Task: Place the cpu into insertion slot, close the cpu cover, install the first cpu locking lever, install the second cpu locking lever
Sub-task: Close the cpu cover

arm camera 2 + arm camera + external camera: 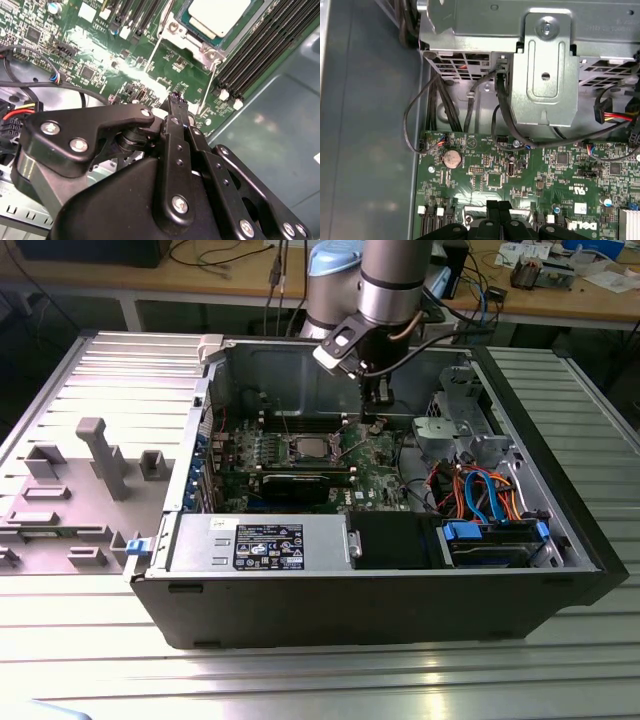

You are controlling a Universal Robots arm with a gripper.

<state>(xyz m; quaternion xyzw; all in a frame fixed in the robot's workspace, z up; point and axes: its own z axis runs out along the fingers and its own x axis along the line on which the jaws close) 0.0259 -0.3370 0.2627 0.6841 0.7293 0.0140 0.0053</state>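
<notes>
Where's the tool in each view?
Exterior view: tool inside the case, on the exterior view's right of the cpu.
Second wrist view: tool over the green motherboard, near the cpu.
First wrist view: tool over the motherboard.
Shared landmark: the green motherboard.

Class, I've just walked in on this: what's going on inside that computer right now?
A robot arm reaches into the open computer case. Its gripper, fingers together, hangs low over the green motherboard, just beside the insertion slot. The cpu already lies in the slot, and the cpu cover appears to lie flat around it. A thin wire lever runs near the fingertips; whether they touch it is unclear.
</notes>
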